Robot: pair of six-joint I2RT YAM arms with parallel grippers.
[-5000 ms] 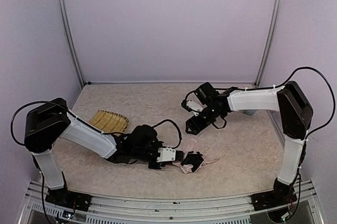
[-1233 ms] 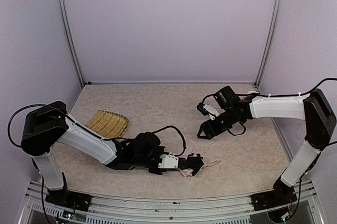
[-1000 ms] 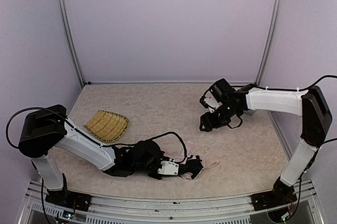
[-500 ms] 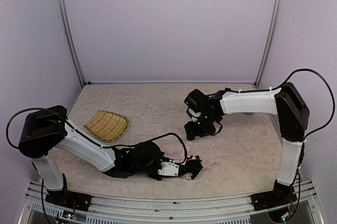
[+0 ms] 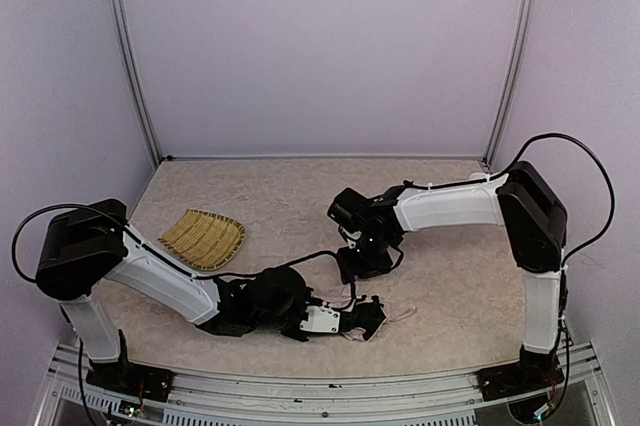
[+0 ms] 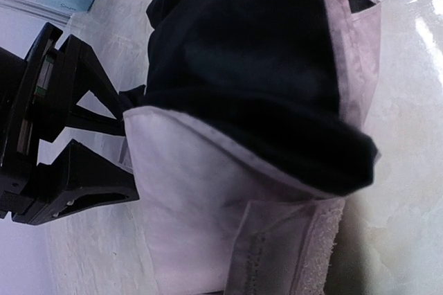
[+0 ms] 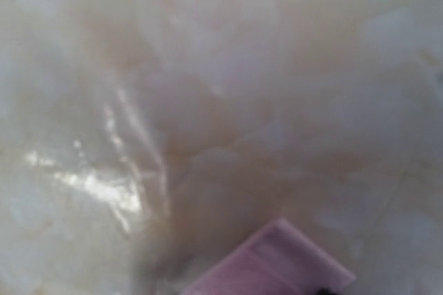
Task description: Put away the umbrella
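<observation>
Pink umbrella [image 5: 367, 316] pinched by the left gripper [image 5: 345, 320] near the table's [image 5: 300, 196] front edge.
The right gripper [image 5: 357, 264], jaws spread, is poised just behind; thin fabric could be tugged loose if grabbed off-centre.

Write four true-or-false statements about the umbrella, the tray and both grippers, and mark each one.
1. The left gripper has its fingers closed on the umbrella. True.
2. The umbrella lies in the yellow woven tray. False: it is on the table near the front edge, well to the right of the tray.
3. The right gripper grips the umbrella. False: it is just behind the umbrella, fingers apart, nothing between them.
4. The tray sits on the left half of the table. True.
</observation>
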